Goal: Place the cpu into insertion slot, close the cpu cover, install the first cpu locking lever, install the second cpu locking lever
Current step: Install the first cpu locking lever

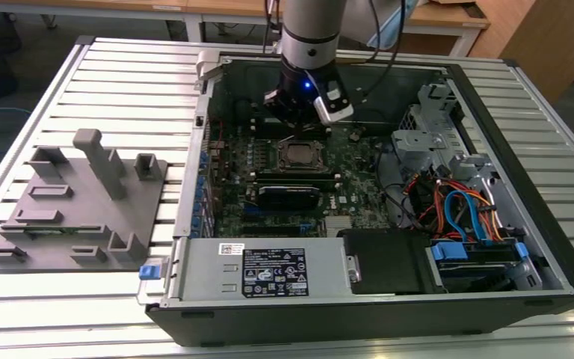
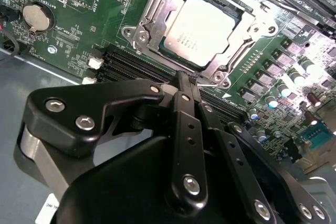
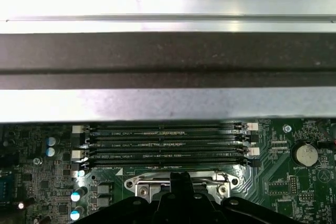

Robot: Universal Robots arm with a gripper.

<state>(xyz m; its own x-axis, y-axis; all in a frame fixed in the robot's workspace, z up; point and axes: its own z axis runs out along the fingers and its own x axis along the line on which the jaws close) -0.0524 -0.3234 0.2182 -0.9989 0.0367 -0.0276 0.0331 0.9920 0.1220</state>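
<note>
The cpu (image 2: 202,24), a silvery square chip, lies flat in the insertion slot (image 1: 299,153) on the green board. The cpu cover (image 2: 150,22), a silver frame, lies down around the chip's edges. My gripper (image 2: 186,78) has its black fingers drawn together into a narrow tip right at the near edge of the socket frame, with nothing seen between them. In the first wrist view the gripper (image 3: 178,178) stands just over the socket's silver rim (image 3: 142,184). In the exterior view the gripper (image 1: 300,129) hangs from the arm inside the case, just behind the socket.
Long black memory slots (image 3: 168,142) run beside the socket, close to the case wall (image 3: 168,61). A coin battery (image 2: 35,17) sits on the board. A grey power supply box (image 1: 262,271), a drive cage with cables (image 1: 466,209) and a grey fixture (image 1: 78,202) outside the case surround the work area.
</note>
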